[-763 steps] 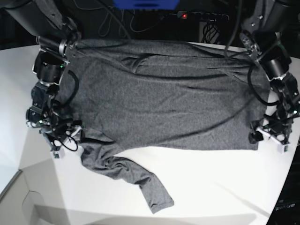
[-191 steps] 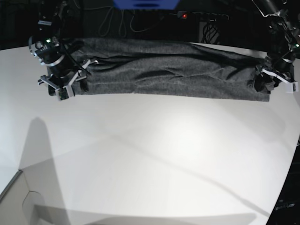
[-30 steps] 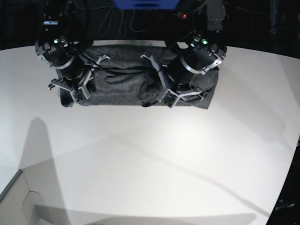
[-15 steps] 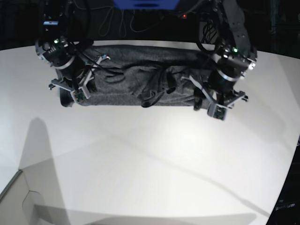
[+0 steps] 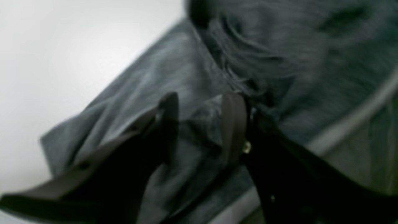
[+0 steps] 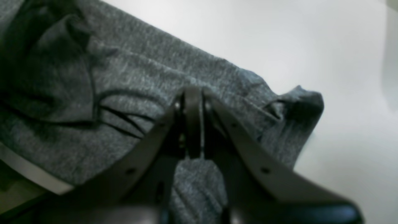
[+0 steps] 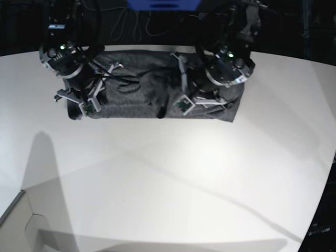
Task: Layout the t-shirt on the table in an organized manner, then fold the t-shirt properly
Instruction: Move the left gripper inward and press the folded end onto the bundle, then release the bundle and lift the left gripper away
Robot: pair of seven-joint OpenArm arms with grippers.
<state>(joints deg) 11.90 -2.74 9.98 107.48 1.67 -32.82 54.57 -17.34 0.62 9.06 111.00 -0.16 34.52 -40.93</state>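
left end effector (image 7: 195, 96) swung back over t-shirt (image 7: 136, 97), spread, right end effector (image 6: 192, 124) pressed together above fabric, no writing legible

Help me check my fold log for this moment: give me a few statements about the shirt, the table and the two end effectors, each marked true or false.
1. The t-shirt lies as a narrow folded band along the far edge of the table. True.
2. The right end effector is wide open above bare table. False: its jaws are closed, above the fabric at one end of the band.
3. The left end effector has its jaws apart, with grey fabric between them. True.
4. One sleeve trails across the near half of the table. False: that part is bare white.
5. The shirt shows a large printed logo. False: it is plain heathered grey.
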